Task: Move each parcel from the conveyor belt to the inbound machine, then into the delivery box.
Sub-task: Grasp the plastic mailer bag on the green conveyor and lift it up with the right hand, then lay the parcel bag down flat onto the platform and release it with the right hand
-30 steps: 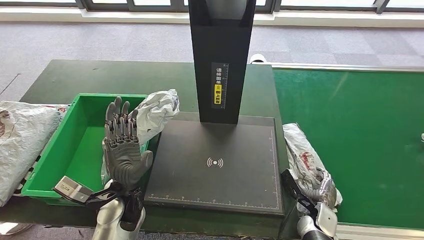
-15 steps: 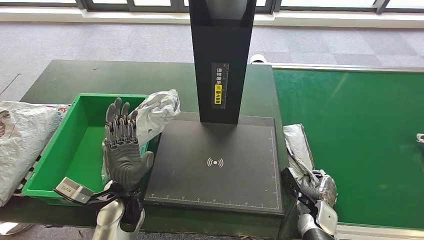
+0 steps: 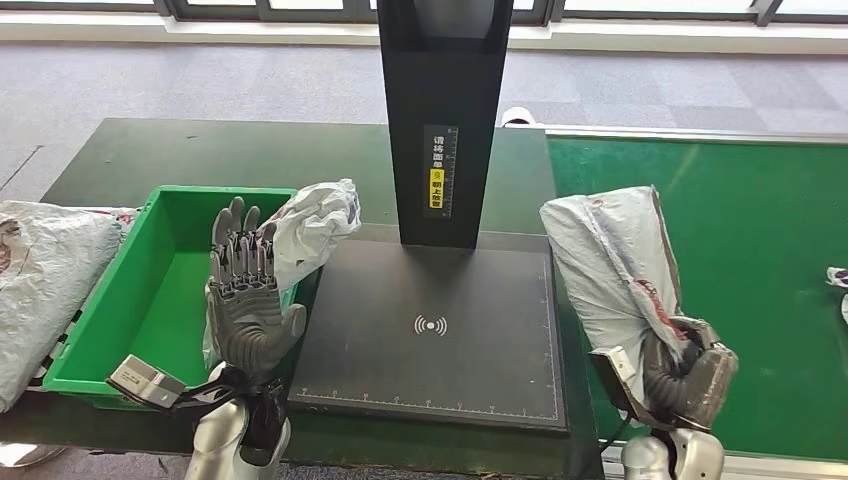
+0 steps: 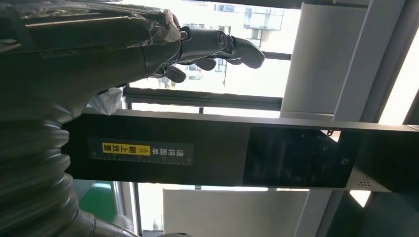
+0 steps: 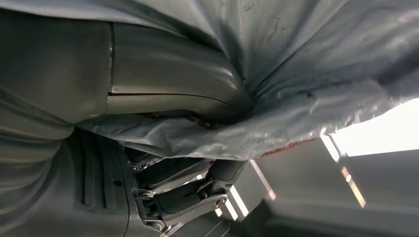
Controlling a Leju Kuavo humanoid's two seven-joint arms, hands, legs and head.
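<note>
Three grey plastic parcels are in plain sight here, plus a scrap of something pale at the far right edge of the belt (image 3: 838, 280) that is too cut off to name. The first parcel (image 3: 620, 275) is up off the green conveyor belt (image 3: 760, 250), standing nearly upright just to the right of the inbound machine's black scanning plate (image 3: 430, 330); the right hand (image 3: 685, 375) holds it by its lower end, fingers wrapped round the bunched plastic, and the right wrist view shows the thumb (image 5: 163, 89) pressed into the crinkled film with darker fingers (image 5: 188, 190) closed beneath it. The second parcel (image 3: 310, 225) is a crumpled one resting on the right rim of the single green delivery box (image 3: 150, 300), leaning towards the plate. The left hand (image 3: 245, 300) is raised in front of that parcel with its fingers slanting up, straight and spread, holding nothing; whether it touches the plastic behind it I cannot tell. The third parcel (image 3: 45, 280) lies on the dark table (image 3: 200, 150) to the left of the box, well apart from both hands. One tall black column (image 3: 443, 110) rises from the back of the plate, bearing a yellow label (image 3: 437, 185) with a printed scale; the left wrist view shows the same label (image 4: 126, 149) and a dark screen (image 4: 296, 157) further along the column.
</note>
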